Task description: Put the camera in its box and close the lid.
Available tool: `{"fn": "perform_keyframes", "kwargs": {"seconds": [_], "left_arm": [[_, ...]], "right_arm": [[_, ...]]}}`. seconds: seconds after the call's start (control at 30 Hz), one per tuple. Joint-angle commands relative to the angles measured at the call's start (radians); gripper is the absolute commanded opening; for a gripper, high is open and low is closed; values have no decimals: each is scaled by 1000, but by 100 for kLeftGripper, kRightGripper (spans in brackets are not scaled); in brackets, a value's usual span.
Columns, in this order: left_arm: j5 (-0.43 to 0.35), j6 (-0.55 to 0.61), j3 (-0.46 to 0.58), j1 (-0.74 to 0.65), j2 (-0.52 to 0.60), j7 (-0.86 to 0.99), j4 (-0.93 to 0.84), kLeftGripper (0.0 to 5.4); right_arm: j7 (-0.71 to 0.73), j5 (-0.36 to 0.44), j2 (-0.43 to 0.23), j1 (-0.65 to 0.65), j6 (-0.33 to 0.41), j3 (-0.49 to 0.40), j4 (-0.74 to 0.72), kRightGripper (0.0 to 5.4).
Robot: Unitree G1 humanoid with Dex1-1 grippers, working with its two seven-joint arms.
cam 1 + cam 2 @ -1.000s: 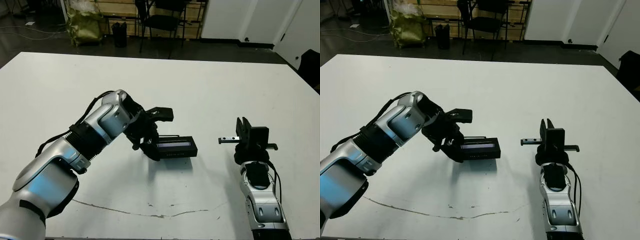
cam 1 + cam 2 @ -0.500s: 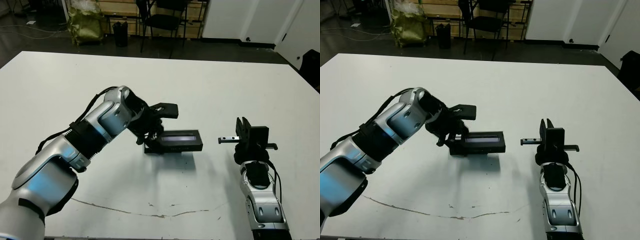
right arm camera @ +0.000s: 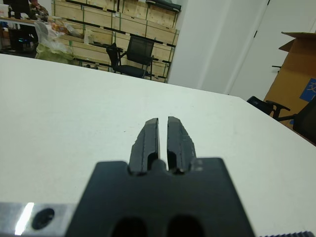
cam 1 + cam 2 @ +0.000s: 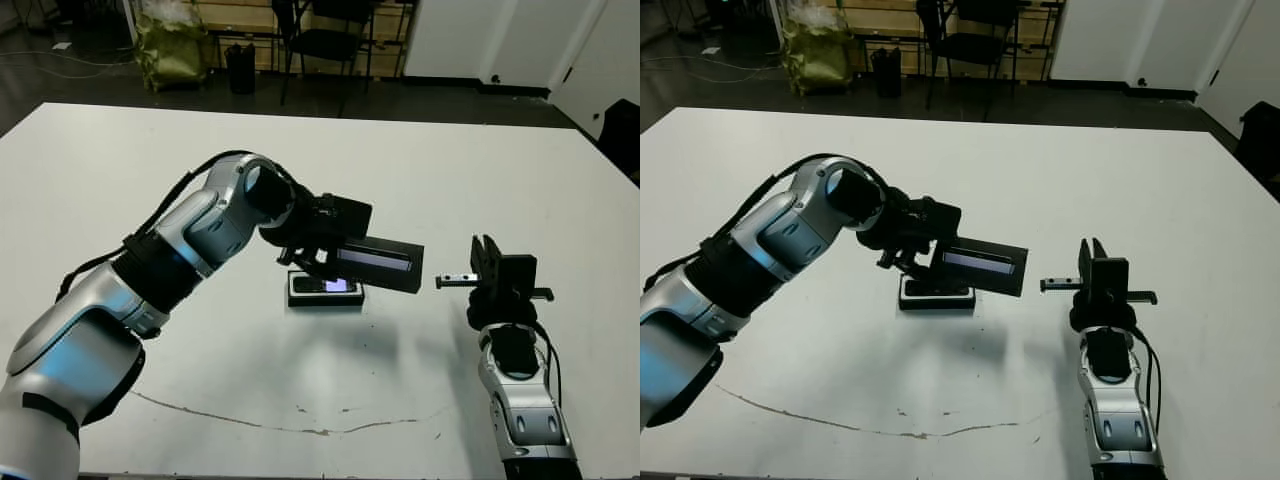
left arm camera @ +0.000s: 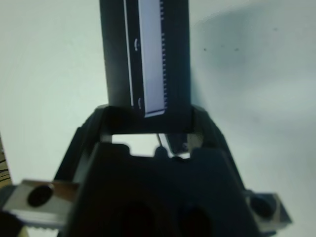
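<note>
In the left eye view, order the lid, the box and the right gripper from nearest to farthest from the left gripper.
1. The lid: held in the left gripper, lifted.
2. The box: on the table just below.
3. The right gripper: farthest, off to the right.

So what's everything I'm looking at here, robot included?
lid: one, black with a pale stripe, held above the table, partly over the box
box: one, black rim with white lining, on the table under the lid
camera: one, a dark bar lying in the box, partly hidden by the lid
table: one, white, fills the view
chairs: two, black, beyond the table
bag: one, yellow-green, on the floor at the back
bin: one, dark, beside the bag
left pincer: black, clamped on the lid's end
right pincer: black, shut, empty, to the right of the box
</note>
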Motion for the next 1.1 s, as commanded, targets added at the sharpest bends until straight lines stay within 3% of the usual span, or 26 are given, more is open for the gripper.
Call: {"fn": "perform_keyframes", "kwargs": {"seconds": [0.03, 0.2, 0.37, 0.47, 0.67, 0.9, 1.1], "left_arm": [[14, -4, -18, -10, -4, -34, 43, 242], [46, 51, -45, -37, -17, -88, 92, 242], [42, 31, -47, -55, -35, -131, 175, 242], [48, 39, -45, -59, -44, -137, 202, 242], [72, 72, -38, -53, -63, -105, 229, 242], [115, 80, -47, -41, -80, -43, 219, 242], [164, 150, -45, -20, -93, 27, 167, 242]], "right_arm": [[-4, -2, -5, 9, 3, -6, 14, 0], [-2, 1, -4, 3, -14, -6, 28, 0], [-3, -3, -7, 0, -29, -5, 34, 0], [-3, -2, -4, -1, 2, -5, 21, 0], [-1, 3, -4, -4, -36, -6, 42, 0], [-3, -2, -1, 5, 12, -2, 5, 0], [-7, 1, 1, 7, -29, -5, 26, 0]]}}
